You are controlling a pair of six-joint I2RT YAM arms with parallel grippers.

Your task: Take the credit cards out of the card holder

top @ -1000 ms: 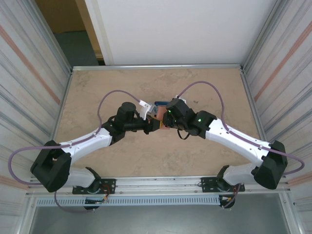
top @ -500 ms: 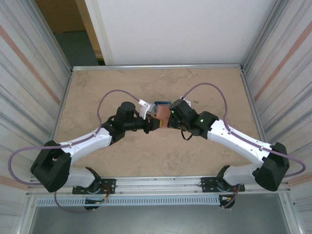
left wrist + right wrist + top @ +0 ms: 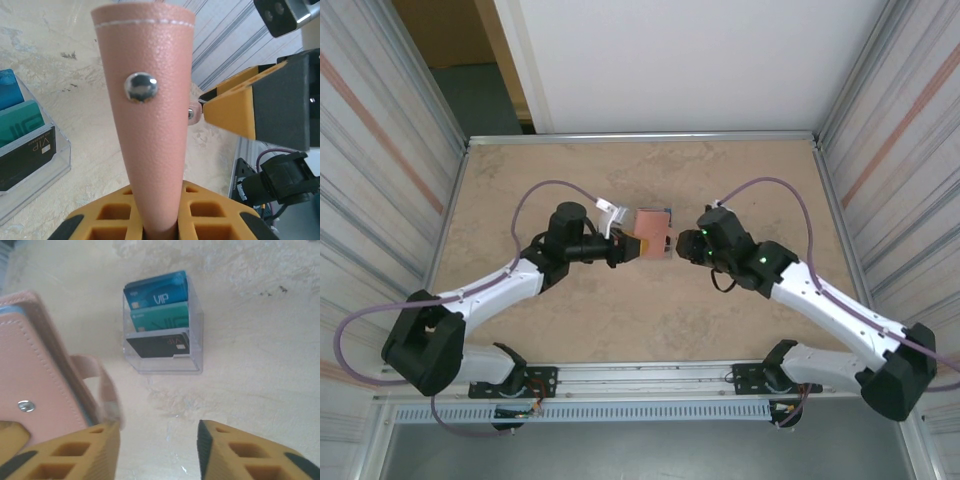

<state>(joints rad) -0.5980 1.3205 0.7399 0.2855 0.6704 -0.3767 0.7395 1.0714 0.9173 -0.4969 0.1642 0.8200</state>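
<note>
The card holder, tan-pink leather with a silver snap, stands upright above the table, and my left gripper is shut on its lower edge. From above the card holder hangs between the two arms, with the left gripper on its near left side. My right gripper is open and holds nothing; the holder and its blurred strap tab are just left of it. The right gripper sits a little right of the holder. Blue, teal and black credit cards stand in a clear stand.
The clear stand rests on the beige table beyond the holder. The right gripper's orange finger shows close on the right in the left wrist view. Ribbed metal walls close in both sides.
My right gripper has opened, let go of the holder's strap and drawn back to the right. The left gripper has shifted slightly left, still holding the card holder.
</note>
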